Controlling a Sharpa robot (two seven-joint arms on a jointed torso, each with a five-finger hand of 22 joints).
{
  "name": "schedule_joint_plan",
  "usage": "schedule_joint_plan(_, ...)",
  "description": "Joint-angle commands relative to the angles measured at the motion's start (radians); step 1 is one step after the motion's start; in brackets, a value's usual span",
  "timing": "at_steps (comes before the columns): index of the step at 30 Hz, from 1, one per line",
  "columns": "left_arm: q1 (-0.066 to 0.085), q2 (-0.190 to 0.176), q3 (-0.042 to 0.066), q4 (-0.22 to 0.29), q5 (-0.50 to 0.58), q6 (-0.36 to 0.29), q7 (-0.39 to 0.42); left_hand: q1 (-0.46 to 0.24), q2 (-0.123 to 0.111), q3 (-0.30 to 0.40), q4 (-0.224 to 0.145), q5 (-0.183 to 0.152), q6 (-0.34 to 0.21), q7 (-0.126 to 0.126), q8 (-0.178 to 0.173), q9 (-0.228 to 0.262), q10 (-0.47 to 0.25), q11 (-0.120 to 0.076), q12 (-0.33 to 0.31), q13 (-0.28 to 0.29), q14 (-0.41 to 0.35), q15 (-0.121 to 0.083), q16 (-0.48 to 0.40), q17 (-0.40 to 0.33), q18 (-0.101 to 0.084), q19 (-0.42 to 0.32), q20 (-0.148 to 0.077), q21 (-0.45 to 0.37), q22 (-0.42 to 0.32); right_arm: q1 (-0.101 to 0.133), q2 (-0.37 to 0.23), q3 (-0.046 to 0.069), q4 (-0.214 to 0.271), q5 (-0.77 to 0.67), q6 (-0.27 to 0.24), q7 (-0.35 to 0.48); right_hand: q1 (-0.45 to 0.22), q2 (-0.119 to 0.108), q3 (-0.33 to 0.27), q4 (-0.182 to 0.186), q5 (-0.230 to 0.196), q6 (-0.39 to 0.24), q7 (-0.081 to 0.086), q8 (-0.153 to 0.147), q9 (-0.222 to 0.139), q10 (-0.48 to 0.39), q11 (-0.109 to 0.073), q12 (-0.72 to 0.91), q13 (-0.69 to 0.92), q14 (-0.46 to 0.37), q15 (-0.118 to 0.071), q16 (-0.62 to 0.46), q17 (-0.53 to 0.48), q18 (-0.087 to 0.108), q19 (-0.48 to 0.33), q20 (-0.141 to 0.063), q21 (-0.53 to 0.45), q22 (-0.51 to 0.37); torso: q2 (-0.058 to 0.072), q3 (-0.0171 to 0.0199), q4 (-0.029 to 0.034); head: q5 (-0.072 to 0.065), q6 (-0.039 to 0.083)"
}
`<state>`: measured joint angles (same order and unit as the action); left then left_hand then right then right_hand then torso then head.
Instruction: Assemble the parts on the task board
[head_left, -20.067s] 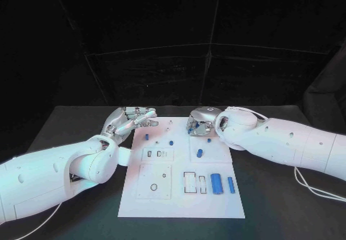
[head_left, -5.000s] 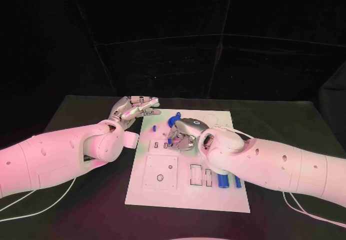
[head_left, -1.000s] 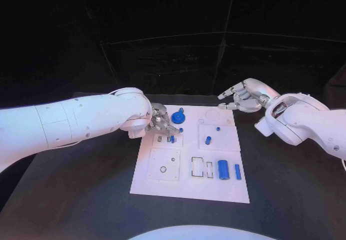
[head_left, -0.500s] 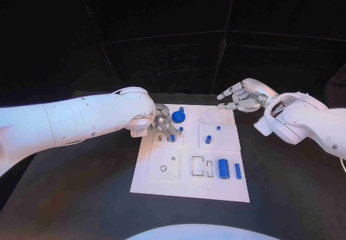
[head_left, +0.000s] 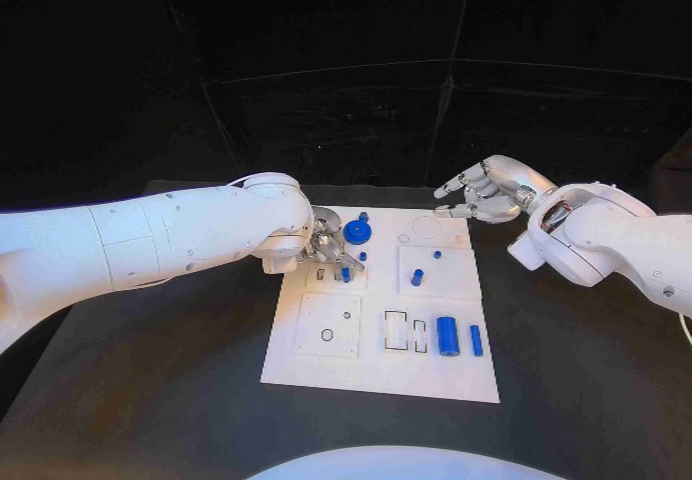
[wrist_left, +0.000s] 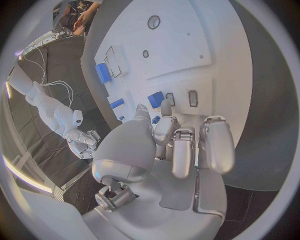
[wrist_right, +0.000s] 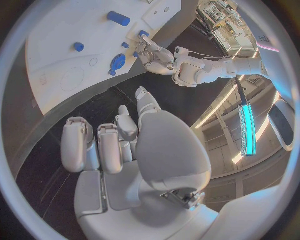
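Note:
The white task board (head_left: 320, 365) lies mid-table. My left hand (head_left: 320, 250) hangs over its far left part, fingers stretched out with their tips beside a small blue part (head_left: 343, 274) standing next to a slot; in the left wrist view that blue part (wrist_left: 155, 99) lies just beyond the fingertips (wrist_left: 166, 107), and nothing sits in the left hand (wrist_left: 178, 150). A round blue gear (head_left: 356, 236) is just past the hand. My right hand (head_left: 483, 196) hovers off the board's far right corner, holding nothing, fingers half curled (wrist_right: 106, 142).
Blue pegs (head_left: 437, 255) and a blue block (head_left: 415, 278) stand mid-board. A thick blue cylinder (head_left: 447, 336) and a thin blue bar (head_left: 476, 341) lie near the board's right edge, beside empty rectangular slots (head_left: 395, 331). Black table (head_left: 159, 380) surrounds the board.
Over the earlier frames my right hand left the board for its far right corner and my left hand came onto the board. In the last second the left hand barely shifted.

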<state>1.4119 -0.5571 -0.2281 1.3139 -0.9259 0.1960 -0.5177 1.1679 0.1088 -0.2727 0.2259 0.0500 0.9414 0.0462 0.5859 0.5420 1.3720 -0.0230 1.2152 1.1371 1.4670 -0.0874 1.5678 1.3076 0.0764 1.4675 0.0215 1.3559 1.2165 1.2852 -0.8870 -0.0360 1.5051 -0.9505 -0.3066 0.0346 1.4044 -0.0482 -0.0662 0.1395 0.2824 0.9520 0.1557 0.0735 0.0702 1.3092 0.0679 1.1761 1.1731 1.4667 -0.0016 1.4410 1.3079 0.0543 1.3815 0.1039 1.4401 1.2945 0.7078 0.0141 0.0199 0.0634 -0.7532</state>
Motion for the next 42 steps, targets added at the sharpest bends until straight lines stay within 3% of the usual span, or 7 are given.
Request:
schedule_joint_plan(1, 0.001, 0.002, 0.0, 0.003, -0.007, 0.021, -0.008, 0.012, -0.001, 0.003, -0.01, 0.002, -0.009, 0.0, 0.005, 0.004, -0.005, -0.004, 0.005, 0.001, 0.104, -0.002, 0.003, 0.263, -0.01, 0.007, -0.004, 0.006, 0.002, 0.002, 0.001, 0.001, 0.0, -0.003, 0.01, 0.0, -0.002, 0.006, -0.005, 0.0, 0.008, 0.004, 0.0, 0.003, 0.0, -0.004, 0.0, -0.001, -0.001, 0.048, -0.004, -0.003, 0.019, 0.011, -0.006, 0.002, -0.004, -0.002, 0.0, -0.0004, -0.0001, 0.001, -0.001)
schedule_joint_plan(20, 0.001, 0.002, 0.0, 0.013, -0.007, 0.023, -0.008, 0.06, 0.013, 0.032, -0.052, 0.003, -0.024, 0.0, 0.024, 0.03, -0.007, -0.004, 0.007, 0.003, 0.104, -0.002, 0.003, 0.263, -0.011, 0.007, -0.004, 0.009, 0.009, 0.002, 0.009, 0.0, -0.009, -0.036, 0.01, -0.003, -0.003, 0.008, -0.007, 0.002, 0.011, 0.005, 0.0, 0.003, 0.0, -0.004, 0.0, -0.001, -0.001, 0.048, -0.004, -0.004, 0.017, 0.011, -0.006, 0.002, -0.005, -0.002, -0.001, 0.0005, 0.0002, 0.0, -0.008)
schedule_joint_plan(23, 0.001, 0.002, 0.0, 0.011, -0.007, 0.022, -0.008, 0.08, 0.024, 0.05, -0.068, 0.004, -0.027, -0.001, 0.027, 0.036, -0.007, -0.005, 0.007, 0.003, 0.104, -0.003, 0.003, 0.263, -0.011, 0.006, -0.004, 0.009, 0.008, 0.002, 0.009, 0.0, -0.01, -0.037, 0.011, -0.003, -0.003, 0.008, -0.007, 0.002, 0.011, 0.005, 0.0, 0.003, 0.0, -0.004, 0.0, -0.001, -0.001, 0.048, -0.004, -0.004, 0.017, 0.011, -0.006, 0.002, -0.005, -0.002, 0.0, 0.0002, 0.0001, 0.0, -0.008)
schedule_joint_plan(26, 0.001, 0.002, 0.0, 0.012, -0.007, 0.02, -0.008, 0.159, 0.065, 0.114, -0.12, 0.004, -0.04, -0.01, 0.024, 0.039, -0.01, -0.012, 0.004, 0.001, 0.104, -0.009, 0.003, 0.263, -0.01, 0.005, -0.008, 0.006, 0.006, 0.002, 0.011, 0.0, -0.01, -0.037, 0.015, -0.004, -0.004, 0.009, -0.007, 0.003, 0.012, 0.005, 0.0, 0.003, 0.0, -0.003, 0.0, 0.001, 0.0, 0.048, -0.004, -0.003, 0.02, 0.01, -0.005, 0.002, -0.005, -0.001, 0.0, 0.0002, 0.0004, 0.0, -0.01)
schedule_joint_plan(32, 0.0, 0.002, 0.0, 0.015, -0.007, 0.014, -0.008, 0.213, 0.079, 0.2, -0.179, 0.008, -0.053, -0.011, 0.009, 0.036, -0.018, -0.015, -0.005, -0.005, 0.104, -0.013, 0.003, 0.263, -0.009, 0.003, -0.014, 0.003, 0.002, 0.002, 0.012, 0.0, -0.011, -0.04, 0.02, -0.005, -0.004, 0.011, -0.008, 0.004, 0.014, 0.006, 0.0, 0.004, 0.0, -0.001, 0.0, 0.004, 0.002, 0.049, -0.004, -0.002, 0.022, 0.01, -0.004, 0.002, -0.004, 0.0, 0.0, -0.0006, 0.0014, -0.001, -0.011)
schedule_joint_plan(38, 0.0, -0.002, 0.0, 0.02, -0.003, 0.003, -0.006, 0.237, 0.068, 0.291, -0.227, 0.051, -0.062, -0.009, -0.004, 0.032, -0.022, -0.015, -0.013, -0.009, 0.104, -0.013, 0.003, 0.263, -0.008, 0.001, -0.015, -0.001, -0.001, 0.002, 0.013, 0.0, -0.012, -0.041, 0.024, -0.005, -0.004, 0.011, -0.008, 0.004, 0.014, 0.006, 0.0, 0.004, 0.0, -0.001, 0.0, 0.004, 0.002, 0.049, -0.004, -0.002, 0.022, 0.01, -0.004, 0.002, -0.004, 0.0, 0.0, -0.0004, 0.0007, 0.0, -0.013)
schedule_joint_plan(42, 0.0, -0.012, 0.0, 0.028, 0.001, -0.017, -0.004, 0.191, 0.031, 0.419, -0.256, 0.052, -0.061, -0.001, -0.009, 0.034, -0.021, -0.013, -0.019, -0.014, 0.104, -0.008, 0.003, 0.263, -0.006, -0.001, -0.012, -0.008, -0.008, 0.002, 0.014, 0.0, -0.013, -0.042, 0.026, -0.006, -0.004, 0.012, -0.008, 0.004, 0.014, 0.006, 0.0, 0.004, 0.0, -0.001, 0.0, 0.005, 0.003, 0.049, -0.004, -0.003, 0.021, 0.01, -0.004, 0.002, -0.005, 0.0, 0.0, -0.0002, 0.0016, 0.001, -0.014)
